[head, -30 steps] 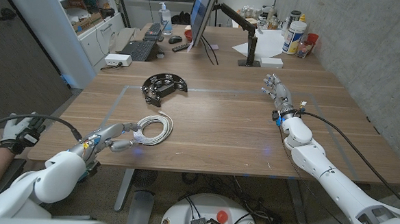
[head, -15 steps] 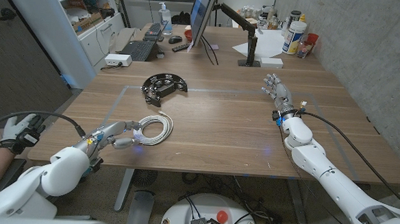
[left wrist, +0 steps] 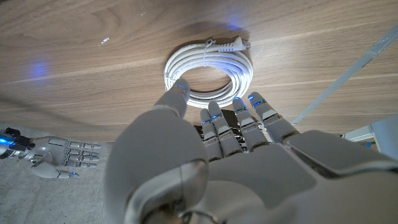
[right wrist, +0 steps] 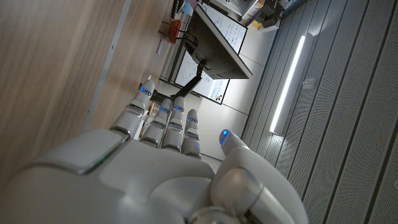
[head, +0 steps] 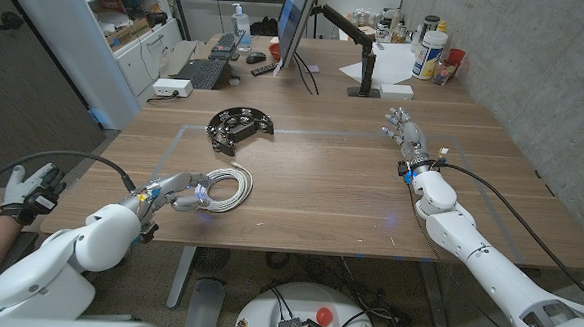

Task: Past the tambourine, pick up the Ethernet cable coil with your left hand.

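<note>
Wood table (head: 331, 186): cable coil (head: 225, 190), tambourine (head: 239, 129)

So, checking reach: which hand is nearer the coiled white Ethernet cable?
Left. The left hand is right at the coiled white Ethernet cable; the right hand stands far across the table.

Cable coil (head: 224, 191) sits on the surface (head: 321, 185) front-left, tambourine (head: 239, 127) behind it (left hand (head: 177, 194) just left of the coil).

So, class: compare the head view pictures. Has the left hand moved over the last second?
Yes. The left hand has moved toward the Ethernet cable coil, which lies where it was; its fingers are now at the coil's near rim.
</note>
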{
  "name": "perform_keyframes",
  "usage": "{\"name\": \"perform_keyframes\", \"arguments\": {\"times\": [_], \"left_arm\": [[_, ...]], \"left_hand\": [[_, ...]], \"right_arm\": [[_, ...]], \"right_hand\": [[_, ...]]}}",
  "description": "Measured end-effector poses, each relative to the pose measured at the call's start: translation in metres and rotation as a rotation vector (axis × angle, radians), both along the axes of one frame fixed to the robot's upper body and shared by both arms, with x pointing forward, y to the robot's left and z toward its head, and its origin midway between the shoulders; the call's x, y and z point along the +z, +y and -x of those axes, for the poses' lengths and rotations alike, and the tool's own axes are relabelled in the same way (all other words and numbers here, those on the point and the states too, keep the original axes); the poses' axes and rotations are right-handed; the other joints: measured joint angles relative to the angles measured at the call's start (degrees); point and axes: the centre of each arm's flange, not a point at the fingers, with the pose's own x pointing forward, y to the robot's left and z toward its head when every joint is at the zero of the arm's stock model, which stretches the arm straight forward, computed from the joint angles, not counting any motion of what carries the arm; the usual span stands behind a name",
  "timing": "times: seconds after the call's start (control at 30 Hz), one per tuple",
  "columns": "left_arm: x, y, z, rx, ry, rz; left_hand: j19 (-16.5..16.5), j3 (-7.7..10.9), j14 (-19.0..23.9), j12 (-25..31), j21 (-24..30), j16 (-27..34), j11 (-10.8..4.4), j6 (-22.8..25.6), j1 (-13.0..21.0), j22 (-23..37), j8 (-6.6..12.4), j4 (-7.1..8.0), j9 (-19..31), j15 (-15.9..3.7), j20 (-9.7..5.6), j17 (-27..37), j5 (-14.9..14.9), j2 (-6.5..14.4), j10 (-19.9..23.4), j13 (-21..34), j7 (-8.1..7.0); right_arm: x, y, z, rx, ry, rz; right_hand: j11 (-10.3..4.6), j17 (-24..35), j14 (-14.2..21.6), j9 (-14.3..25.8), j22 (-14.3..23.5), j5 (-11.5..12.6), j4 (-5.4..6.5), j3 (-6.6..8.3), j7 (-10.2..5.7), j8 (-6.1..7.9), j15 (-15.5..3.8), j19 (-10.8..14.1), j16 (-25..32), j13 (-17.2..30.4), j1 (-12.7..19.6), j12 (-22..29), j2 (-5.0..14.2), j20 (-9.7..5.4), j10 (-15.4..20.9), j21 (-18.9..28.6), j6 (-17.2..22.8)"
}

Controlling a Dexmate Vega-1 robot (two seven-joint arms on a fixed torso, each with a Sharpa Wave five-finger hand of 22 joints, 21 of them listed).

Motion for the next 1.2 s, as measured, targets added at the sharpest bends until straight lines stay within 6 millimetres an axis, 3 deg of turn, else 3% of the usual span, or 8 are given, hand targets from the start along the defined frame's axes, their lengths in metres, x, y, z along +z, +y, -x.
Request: {"name": "perform_keyframes", "arguments": {"times": [0.5, 1.2], "left_arm": [[0.007, -0.009, -0.009, -0.017, -0.007, -0.02], [-0.001, -0.011, -0.015, -0.024, 0.007, -0.015]], "left_hand": [[0.64, 0.16, 0.0, 0.23, 0.0, 0.0, 0.0, 0.0, 0.0, 0.0, 0.56, 0.16, 0.2, 0.0, 0.02, 0.41, 0.0, 0.0, 0.0, 0.27, 0.0], [0.63, 0.32, -0.01, 0.45, 0.0, 0.0, 0.0, 0.2, -0.45, -0.01, 1.12, 0.31, 0.51, 0.0, 0.02, 0.94, 0.0, -0.01, 0.0, 0.79, -0.21]], "right_arm": [[0.0, -0.001, 0.0, 0.002, -0.003, -0.003], [0.001, -0.002, 0.0, 0.002, -0.005, -0.003]], "right_hand": [[0.0, 0.0, 0.0, 0.0, 0.0, 0.0, -0.16, -0.16, 0.0, 0.0, 0.0, 0.0, 0.0, 0.0, 0.31, 0.0, 0.31, 0.0, 0.0, 0.0, 0.0], [0.0, 0.0, 0.0, 0.01, 0.0, 0.0, -0.16, -0.16, 0.0, 0.0, 0.0, 0.0, 0.0, 0.0, 0.31, 0.0, 0.3, 0.0, 0.0, 0.0, 0.0]]}}
